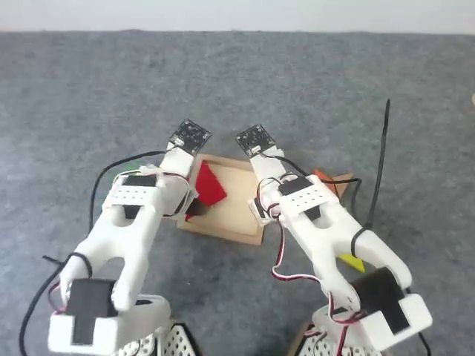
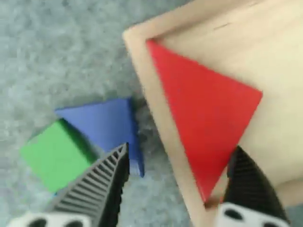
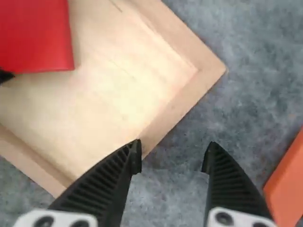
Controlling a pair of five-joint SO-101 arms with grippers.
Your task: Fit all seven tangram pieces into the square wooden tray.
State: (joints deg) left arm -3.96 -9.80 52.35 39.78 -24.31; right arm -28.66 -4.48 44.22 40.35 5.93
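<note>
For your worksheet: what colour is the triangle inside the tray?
Red triangle, best in left wrist view.

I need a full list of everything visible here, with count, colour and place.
square wooden tray: one, light wood, on the grey cloth
red triangular piece: one, red, in a tray corner
blue triangular piece: one, blue, outside the tray wall
green square piece: one, green, beside the blue one
orange piece: one, orange, outside the tray
yellow piece: one, yellow, by the right arm
grey cloth: one, grey, under everything
left gripper: one, black, open, astride the tray wall
right gripper: one, black, open, over the tray edge
</note>
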